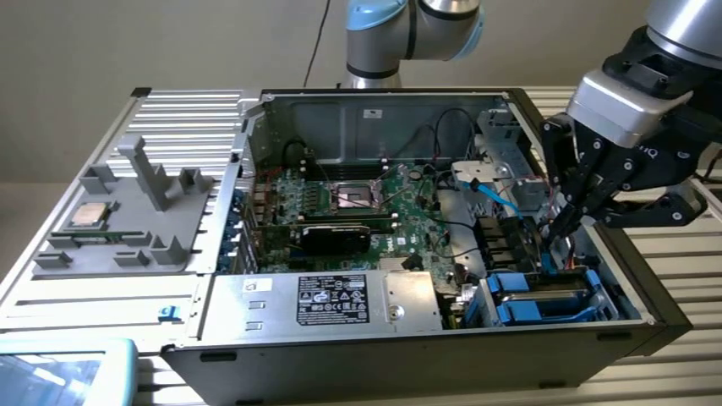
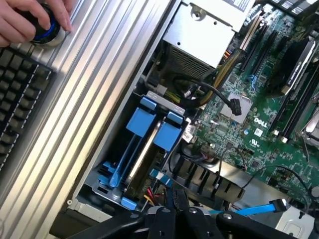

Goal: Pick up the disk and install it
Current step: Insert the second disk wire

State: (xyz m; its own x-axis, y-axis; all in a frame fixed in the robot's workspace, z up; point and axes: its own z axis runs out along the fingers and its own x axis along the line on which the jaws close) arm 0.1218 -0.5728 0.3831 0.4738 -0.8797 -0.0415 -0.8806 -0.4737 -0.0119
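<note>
The disk [image 1: 544, 297], silver-grey with a bright blue plastic frame, sits in the drive bay at the near corner of the open computer case [image 1: 259, 355], on the exterior view's right. The wrist view looks down on the disk [image 2: 145, 149] edge-on between its blue rails. My gripper [image 1: 560, 225] hangs above and just behind the bay, apart from the disk. Its black fingers [image 2: 180, 206] are shut together with nothing between them.
A silver power supply box [image 1: 333, 298] with a black label lies beside the bay. The green motherboard [image 1: 373, 211] and a blue cable [image 1: 496, 196] fill the case. A CPU chip [image 1: 88, 216] rests on a grey tray [image 1: 135, 245]. A person's hand [image 2: 30, 20] holds a knob beside a keyboard [image 2: 17, 94].
</note>
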